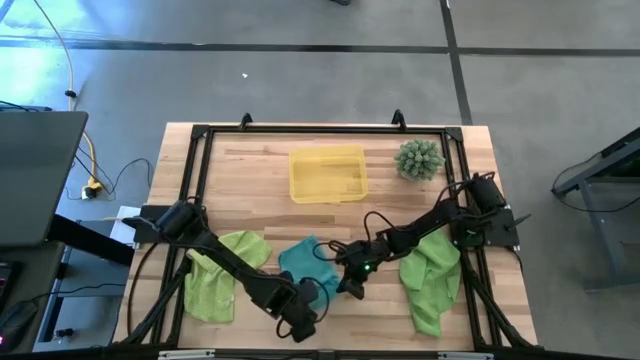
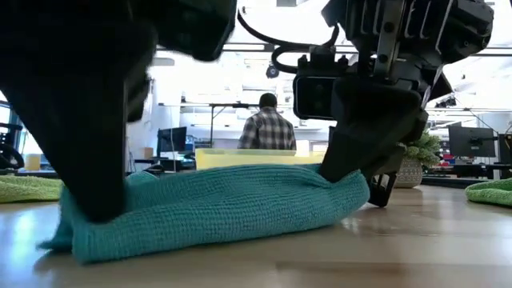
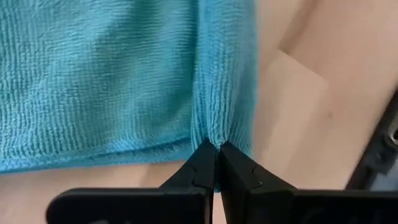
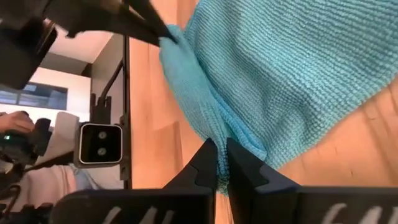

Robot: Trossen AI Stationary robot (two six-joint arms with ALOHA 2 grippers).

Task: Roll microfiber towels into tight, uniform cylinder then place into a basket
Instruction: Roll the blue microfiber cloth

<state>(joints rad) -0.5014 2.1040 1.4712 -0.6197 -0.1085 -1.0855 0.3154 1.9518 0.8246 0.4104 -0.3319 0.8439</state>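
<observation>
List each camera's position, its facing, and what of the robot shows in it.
High: overhead, straight down; both arms, teal towel, yellow basket.
Low: tabletop height, level toward the room; both arms above the towel.
Left wrist: on the left arm; left gripper shut on the towel's edge.
Right wrist: on the right arm; right gripper shut on the towel.
Shared: every view shows the teal towel.

A teal towel with tiny woven bumps is being seen in the middle of the counter, which is light brown wood with pale stripes. Two lime-green towels are being shown, one on each side. The basket is see-through yellow. A spiky green plant is sitting in a pale pot. Both arms are black. A checked shirt is being worn by a person far behind.
</observation>
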